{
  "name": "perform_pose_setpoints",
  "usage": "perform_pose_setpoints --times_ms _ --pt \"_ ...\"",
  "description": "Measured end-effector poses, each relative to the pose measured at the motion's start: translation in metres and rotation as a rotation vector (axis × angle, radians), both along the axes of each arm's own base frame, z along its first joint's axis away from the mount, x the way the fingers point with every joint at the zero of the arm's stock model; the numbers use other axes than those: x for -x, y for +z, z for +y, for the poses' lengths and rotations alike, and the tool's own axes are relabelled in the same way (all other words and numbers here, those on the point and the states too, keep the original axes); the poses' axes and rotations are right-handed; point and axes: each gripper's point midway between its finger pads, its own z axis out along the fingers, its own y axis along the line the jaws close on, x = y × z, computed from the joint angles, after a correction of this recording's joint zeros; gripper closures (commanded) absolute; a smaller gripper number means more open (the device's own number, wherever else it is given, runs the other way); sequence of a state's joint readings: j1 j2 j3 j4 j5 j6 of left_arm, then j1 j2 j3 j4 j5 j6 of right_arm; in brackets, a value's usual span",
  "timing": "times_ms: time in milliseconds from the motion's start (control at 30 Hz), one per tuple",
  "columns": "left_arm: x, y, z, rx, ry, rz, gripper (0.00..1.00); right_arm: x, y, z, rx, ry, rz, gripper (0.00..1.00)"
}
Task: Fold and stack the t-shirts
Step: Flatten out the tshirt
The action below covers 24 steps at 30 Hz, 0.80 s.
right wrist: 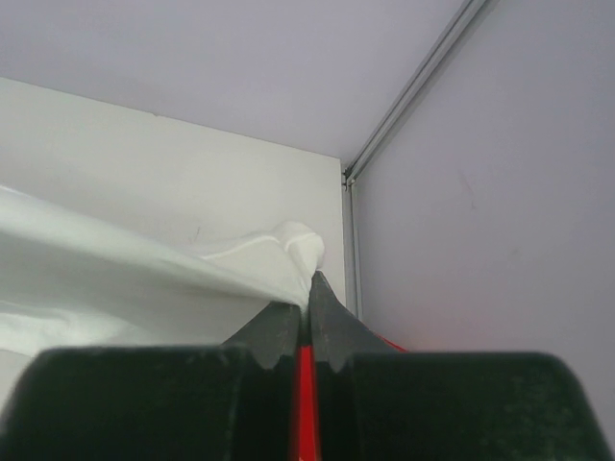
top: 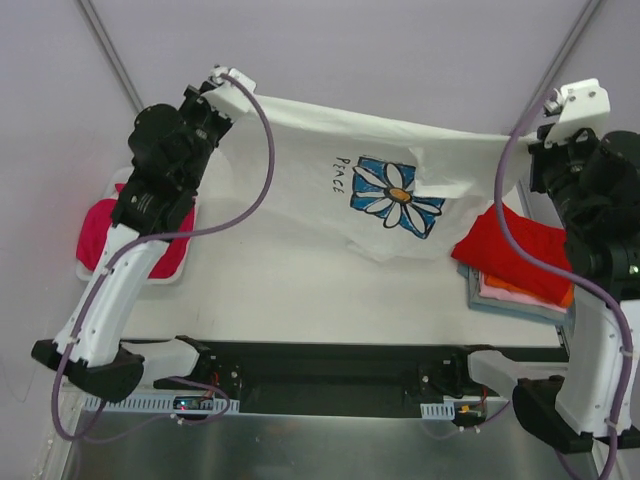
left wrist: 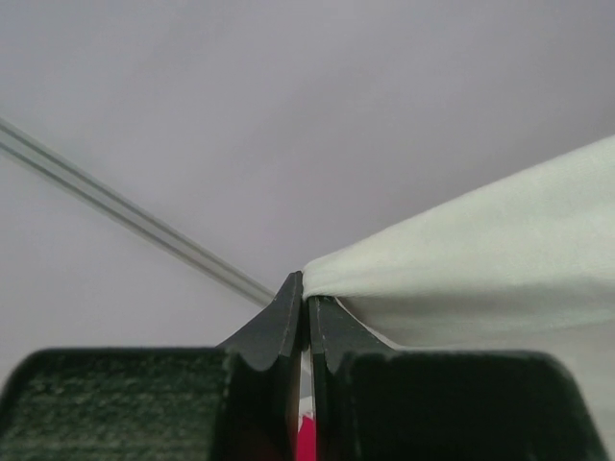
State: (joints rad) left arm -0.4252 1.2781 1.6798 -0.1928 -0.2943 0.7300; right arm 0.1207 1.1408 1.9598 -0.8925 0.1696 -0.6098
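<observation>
The white t-shirt (top: 300, 160) with a blue daisy print (top: 398, 196) and dark lettering hangs stretched across the back of the table. My left gripper (top: 222, 80) is shut on its left top corner, and my right gripper (top: 555, 105) is shut on its right top corner. In the left wrist view the gripper (left wrist: 306, 288) pinches white cloth (left wrist: 480, 250) at its tips. The right wrist view shows the other gripper (right wrist: 312, 288) pinching a bunched corner of the cloth (right wrist: 288, 245). The shirt's lower part sags to the table and one sleeve is folded over by the daisy.
At the right, a red tee (top: 510, 248) tops a stack with pink (top: 500, 292), orange (top: 565, 296) and light-blue (top: 490, 303) layers. A magenta tee (top: 100, 232) lies in a white tray (top: 85, 272) at the left, partly under my left arm. Grey walls stand close behind.
</observation>
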Motion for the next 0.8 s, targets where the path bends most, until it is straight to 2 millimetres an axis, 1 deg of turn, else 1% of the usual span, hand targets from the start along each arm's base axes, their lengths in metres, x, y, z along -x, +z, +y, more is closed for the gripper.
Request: perform_pose_setpoints --times_ms 67,133,167,233,267,333,367,433,500,567,700,800 --pt "0.024 0.004 -0.002 0.006 -0.03 -0.021 1.0 0.022 0.01 -0.002 -0.005 0.005 -0.041 0.98" --pt "0.055 0.013 -0.002 0.025 -0.069 -0.058 1.0 0.045 0.019 -0.003 -0.011 0.012 -0.084 0.98" --pt "0.072 0.018 0.002 0.037 -0.086 -0.08 1.0 0.061 0.023 -0.004 -0.015 0.019 -0.112 0.98" --pt "0.105 0.032 0.013 0.072 -0.111 -0.134 1.0 0.088 0.031 -0.003 -0.024 0.046 -0.165 0.98" --pt "0.119 0.039 0.021 0.091 -0.116 -0.163 1.0 0.098 0.033 -0.002 -0.027 0.059 -0.184 0.97" --pt "0.145 0.048 0.033 0.123 -0.134 -0.211 1.0 0.122 0.039 0.001 -0.034 0.092 -0.236 0.97" --pt "0.156 0.051 0.037 0.137 -0.147 -0.232 1.0 0.132 0.04 0.003 -0.037 0.107 -0.258 0.97" --pt "0.172 0.053 0.043 0.153 -0.165 -0.256 1.0 0.147 0.041 0.004 -0.039 0.126 -0.285 0.97" --pt "0.18 0.051 0.046 0.154 -0.178 -0.262 1.0 0.153 0.037 0.006 -0.04 0.139 -0.288 0.97" --pt "0.178 0.044 0.045 0.144 -0.18 -0.247 1.0 0.153 0.031 0.007 -0.039 0.143 -0.272 0.97" --pt "0.162 0.022 0.038 0.109 -0.173 -0.172 1.0 0.146 0.019 0.005 -0.032 0.13 -0.223 0.97" --pt "0.147 0.012 0.031 0.085 -0.169 -0.131 1.0 0.143 0.019 0.002 -0.026 0.112 -0.217 0.98"
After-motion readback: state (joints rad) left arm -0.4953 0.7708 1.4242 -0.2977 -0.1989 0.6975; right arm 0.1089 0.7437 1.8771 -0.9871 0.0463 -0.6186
